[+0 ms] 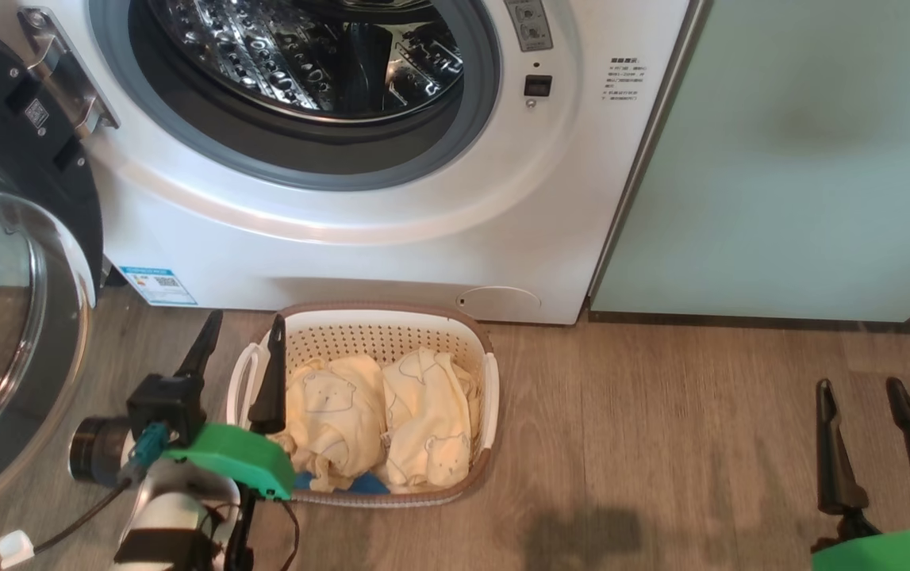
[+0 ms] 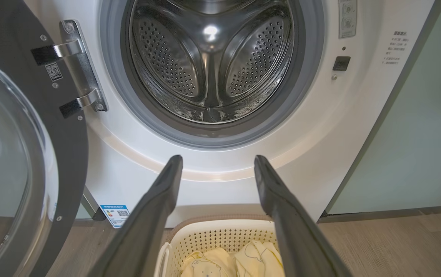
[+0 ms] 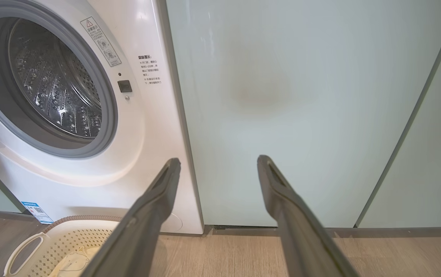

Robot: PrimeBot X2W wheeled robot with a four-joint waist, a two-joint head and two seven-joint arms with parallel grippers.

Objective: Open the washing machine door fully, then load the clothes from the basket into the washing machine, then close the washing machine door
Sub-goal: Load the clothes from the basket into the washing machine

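1. Left gripper point(image 1: 245, 319), jaws spread, hangs at the left edge of the basket point(image 1: 391, 308); right gripper point(image 1: 859, 385), also spread, waits well to the right.
2. Open on the left, the washing machine door point(image 1: 66, 190) could be knocked by a wide arm swing.
3. Small and loose, the clothes point(image 1: 383, 412) lie in the basket below the washing machine point(image 1: 343, 238); a shallow pinch might lift only one.

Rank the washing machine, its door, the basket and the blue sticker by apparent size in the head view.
1. washing machine
2. washing machine door, though nearer the camera and cut off
3. basket
4. blue sticker
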